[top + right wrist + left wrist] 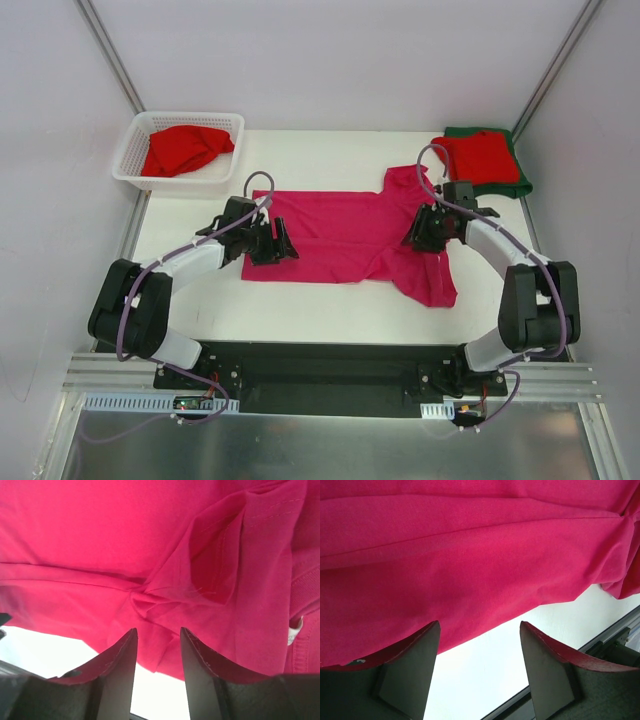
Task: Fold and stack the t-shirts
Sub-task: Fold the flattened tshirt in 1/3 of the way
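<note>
A magenta-pink t-shirt (pixel 345 232) lies spread across the middle of the table, its right end bunched and hanging towards the front. My left gripper (pixel 279 243) is open just over its left hem; in the left wrist view the shirt (pixel 470 555) fills the top and my fingers (pixel 422 660) stand wide apart over bare table. My right gripper (pixel 412 235) is open over the shirt's right part; in the right wrist view creased pink cloth (pixel 165 595) lies just ahead of the fingertips (pixel 127 650). A folded red t-shirt (pixel 481 156) lies on a dark green one (pixel 523 185) at the back right.
A white lattice basket (pixel 135 140) at the back left holds a crumpled red t-shirt (pixel 186 149). White walls stand on both sides and at the back. The black arm-base plate (pixel 330 365) runs along the table's near edge.
</note>
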Available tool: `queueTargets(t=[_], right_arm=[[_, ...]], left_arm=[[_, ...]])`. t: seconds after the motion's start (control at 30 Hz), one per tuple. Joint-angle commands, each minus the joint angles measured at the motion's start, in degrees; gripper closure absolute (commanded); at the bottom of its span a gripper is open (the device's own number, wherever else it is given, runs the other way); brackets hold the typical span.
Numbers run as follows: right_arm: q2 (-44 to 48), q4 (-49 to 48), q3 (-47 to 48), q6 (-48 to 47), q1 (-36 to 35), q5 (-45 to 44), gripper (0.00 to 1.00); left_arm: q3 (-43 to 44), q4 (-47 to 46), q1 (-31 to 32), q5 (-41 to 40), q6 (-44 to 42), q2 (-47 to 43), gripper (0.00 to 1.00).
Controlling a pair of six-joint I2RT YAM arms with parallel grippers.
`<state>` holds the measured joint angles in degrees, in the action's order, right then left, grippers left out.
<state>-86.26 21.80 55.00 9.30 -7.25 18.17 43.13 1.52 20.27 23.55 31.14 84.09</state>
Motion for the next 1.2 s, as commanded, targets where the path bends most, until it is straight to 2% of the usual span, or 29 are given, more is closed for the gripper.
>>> queueTargets(t=[0.0,0.4,1.17], right_arm=[[-2.77,-1.50,4.23,-2.53,-1.10,-3.92,0.57],[-4.36,0.78,9.68,-5.34,-2.33,-8.50,0.57],[-7.96,1.14,8.98,-7.37,-2.69,-10.97,0.57]], left_arm=[[-1.12,-1.34,0.29,0.71,0.42,-3.14,0.35],[-1.47,-1.34,0.29,0.53,0.15,-3.32,0.36],[-2.09,-1.34,0.29,-0.17,-0.11,-4.11,0.37]])
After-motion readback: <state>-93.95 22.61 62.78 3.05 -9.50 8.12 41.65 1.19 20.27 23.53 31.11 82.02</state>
